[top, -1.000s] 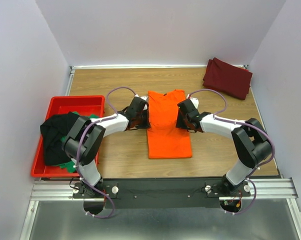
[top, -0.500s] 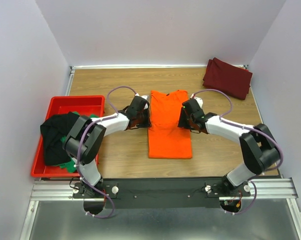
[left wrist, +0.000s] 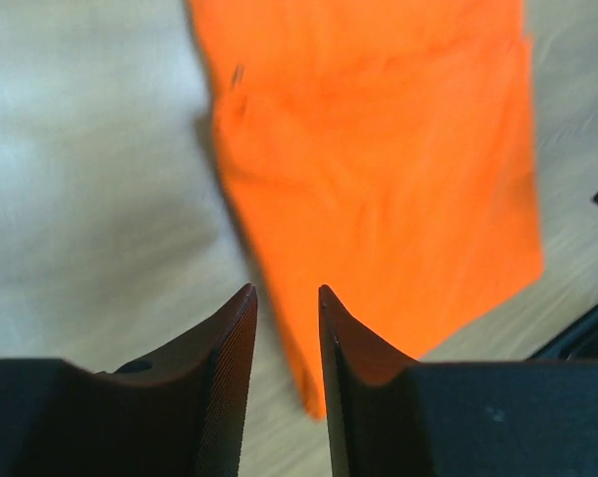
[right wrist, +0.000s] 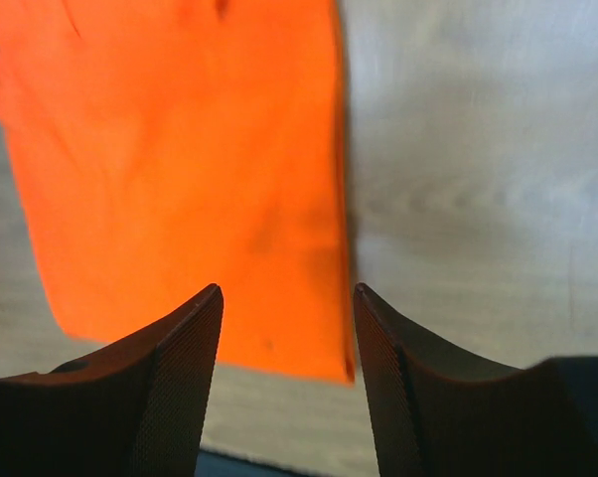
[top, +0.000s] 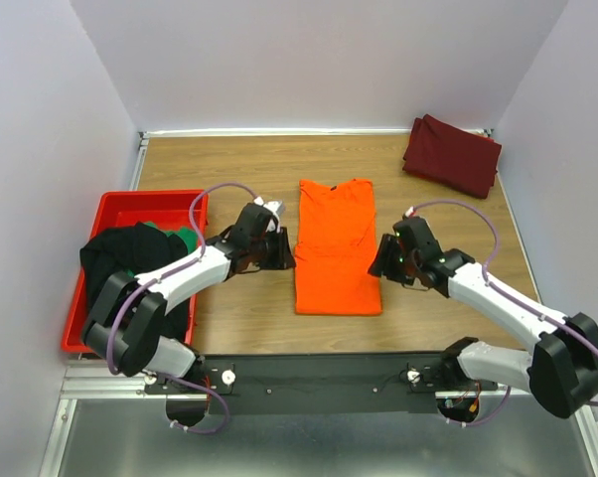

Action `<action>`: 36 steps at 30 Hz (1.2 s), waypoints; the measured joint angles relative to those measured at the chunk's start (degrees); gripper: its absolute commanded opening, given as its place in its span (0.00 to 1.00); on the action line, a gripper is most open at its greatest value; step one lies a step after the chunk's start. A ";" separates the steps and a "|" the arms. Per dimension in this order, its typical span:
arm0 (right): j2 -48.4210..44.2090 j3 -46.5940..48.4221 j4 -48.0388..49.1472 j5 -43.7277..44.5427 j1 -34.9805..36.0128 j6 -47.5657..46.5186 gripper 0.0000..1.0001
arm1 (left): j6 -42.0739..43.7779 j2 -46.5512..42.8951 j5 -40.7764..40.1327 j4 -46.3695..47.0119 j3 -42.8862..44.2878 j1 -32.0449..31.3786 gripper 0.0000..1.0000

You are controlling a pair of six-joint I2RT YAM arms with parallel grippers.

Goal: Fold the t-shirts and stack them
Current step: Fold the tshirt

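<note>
Top external: orange shirt (top: pixel 336 248) flat on table (top: pixel 229 169), sides folded in. Left gripper (top: pixel 276 252) narrowly parted, right gripper (top: pixel 379 260) wide, both empty beside it. Risk: next pinch catches one layer, fold skews.

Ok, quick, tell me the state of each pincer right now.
Left pincer: open by a narrow gap, holding nothing, above the orange t-shirt edge.
Right pincer: open wide, holding nothing.

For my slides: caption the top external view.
Open left hand and open right hand flank the bright orange cloth t-shirt, folded narrow on the wooden table.
</note>
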 measured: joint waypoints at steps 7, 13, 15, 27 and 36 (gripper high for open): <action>-3.91 -8.22 -4.57 -9.46 0.00 4.39 0.58 | -0.04 -2.93 5.44 -3.67 -7.43 -0.44 0.45; -3.89 -10.71 -5.29 -13.35 0.00 6.54 0.54 | -0.74 -3.82 8.74 -3.72 -9.81 -1.22 0.45; -3.87 -10.97 -5.40 -13.75 0.00 6.82 0.54 | -1.31 -4.17 9.53 -3.69 -10.62 -1.79 0.45; -3.89 -11.98 -5.33 -13.84 0.00 8.87 0.52 | -3.52 -4.98 11.96 -0.76 -12.02 -4.44 0.45; -3.91 -13.11 -4.35 -13.79 0.00 10.80 0.51 | -4.76 -3.37 12.11 1.62 -12.59 -6.03 0.45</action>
